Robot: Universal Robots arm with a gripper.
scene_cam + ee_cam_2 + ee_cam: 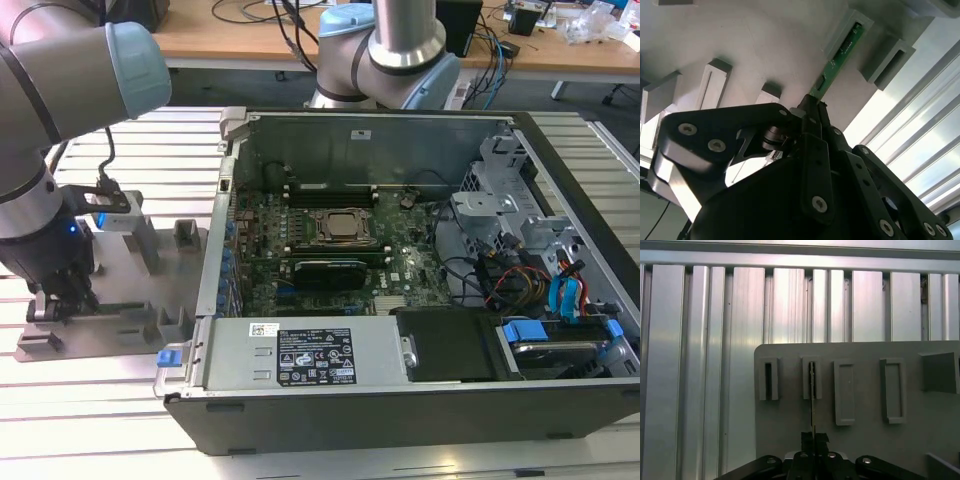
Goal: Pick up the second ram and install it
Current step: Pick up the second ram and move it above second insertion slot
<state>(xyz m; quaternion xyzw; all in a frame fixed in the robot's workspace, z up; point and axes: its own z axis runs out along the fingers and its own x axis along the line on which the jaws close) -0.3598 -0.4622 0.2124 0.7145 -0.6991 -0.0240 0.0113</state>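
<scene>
Second ram (837, 58), pinched by hand (811, 102), green in second wrist view.

Near end of the second ram (837, 58) hidden within the hand (814, 105), fixture plate (785, 440) under the ram cut off at the view's edges

Your gripper (66, 296) is low, wrist pointing down.
Your arm (45, 90) folds over at the exterior view's left; in the second wrist view its fingers (809, 120) pinch the second ram (840, 52).
</scene>
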